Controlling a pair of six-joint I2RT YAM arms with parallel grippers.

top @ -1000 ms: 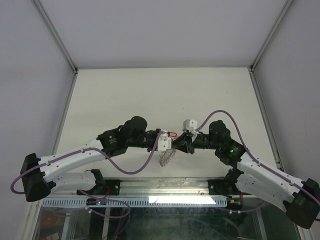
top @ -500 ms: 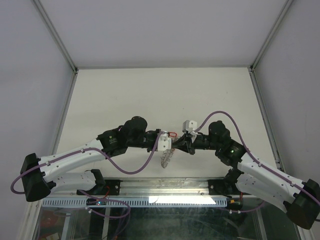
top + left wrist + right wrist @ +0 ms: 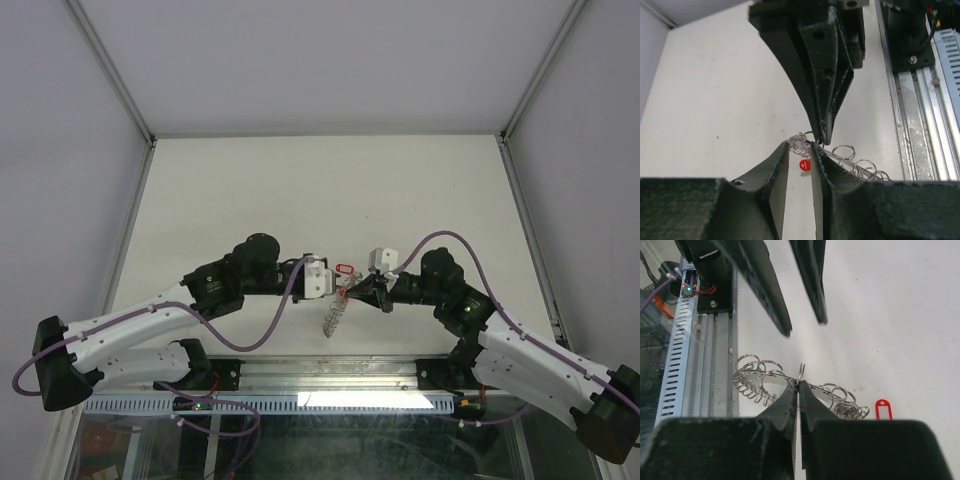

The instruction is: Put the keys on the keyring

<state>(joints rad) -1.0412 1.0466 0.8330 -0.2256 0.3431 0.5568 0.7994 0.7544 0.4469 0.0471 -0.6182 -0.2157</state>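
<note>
1. Counter (image 3: 300, 190): pale, walled on three sides, carrying both arms along its near edge.
2. Left claw (image 3: 799, 147): spread a little, gripping nothing, pointed at the right claw above the near middle of the counter.
3. Right claw (image 3: 798, 386): pressed together, pinching a thin wire loop of the keyring, tip just beside the left claw's tips.
4. Keyring (image 3: 771, 381): hangs from that pinch as a dense bunch of silver rings, drooping toward the near edge.
5. Keys (image 3: 883, 409): red tag with a white window, just beyond the keyring on its far side, close to both claw tips. Cannot tell whether lying on the counter or hanging.
</note>
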